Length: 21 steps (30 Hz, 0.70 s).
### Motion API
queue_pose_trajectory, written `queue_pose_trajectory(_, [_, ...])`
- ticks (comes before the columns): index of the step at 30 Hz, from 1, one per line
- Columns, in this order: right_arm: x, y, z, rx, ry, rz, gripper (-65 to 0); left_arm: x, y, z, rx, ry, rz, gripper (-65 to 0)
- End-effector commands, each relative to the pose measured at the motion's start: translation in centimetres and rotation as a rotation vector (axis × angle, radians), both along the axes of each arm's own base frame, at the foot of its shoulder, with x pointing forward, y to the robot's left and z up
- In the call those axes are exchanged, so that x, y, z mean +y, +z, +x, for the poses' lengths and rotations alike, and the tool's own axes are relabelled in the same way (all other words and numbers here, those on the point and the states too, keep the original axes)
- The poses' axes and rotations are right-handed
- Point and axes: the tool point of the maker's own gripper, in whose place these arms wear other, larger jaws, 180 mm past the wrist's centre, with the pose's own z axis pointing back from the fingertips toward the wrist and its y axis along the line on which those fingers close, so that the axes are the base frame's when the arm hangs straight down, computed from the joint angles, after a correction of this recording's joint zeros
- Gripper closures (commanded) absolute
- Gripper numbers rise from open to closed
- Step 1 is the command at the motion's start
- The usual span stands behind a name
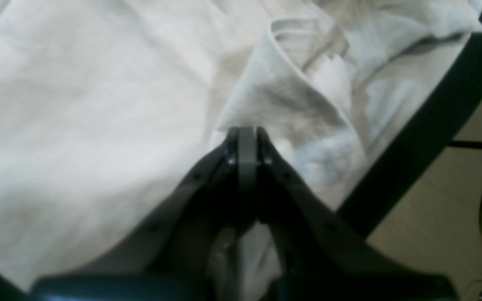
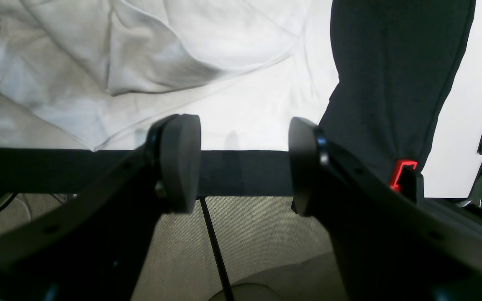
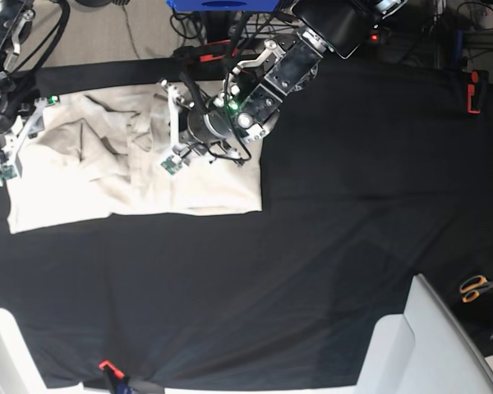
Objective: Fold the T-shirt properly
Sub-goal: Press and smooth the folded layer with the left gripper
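The black worktop fills the frame, the cream T-shirt lies crumpled in its upper left, the left pincer is pinched tight on a fold of it, and the right pincer stands wide with nothing inside, at the shirt's left edge.

Base view: high overhead, looking down on the whole black table cloth.
Left wrist view: close, facing the T-shirt past its gripper.
Right wrist view: close, at the cloth's edge.
Shared: the T-shirt, upper left of the base frame.
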Motion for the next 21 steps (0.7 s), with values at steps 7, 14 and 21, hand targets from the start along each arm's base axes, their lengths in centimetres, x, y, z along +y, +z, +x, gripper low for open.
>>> queue_pose_trajectory(7, [-0.3,0.9,0.8,-0.037,0.005,-0.015,-32.1,-2.3,0.7,-2.1,0.032,-0.007,-0.073,0.0])
queue_pose_trajectory(14, [-0.3,0.9,0.8,-0.037,0.005,-0.014,-32.1,-3.2,3.9,-1.6,-0.003,-0.011,-0.134,0.0])
queue_pose_trajectory(21, [-0.3,0.9,0.8,-0.037,0.005,-0.014,-32.1,-2.7,7.6,0.0,-0.013,0.002,-0.229,0.0])
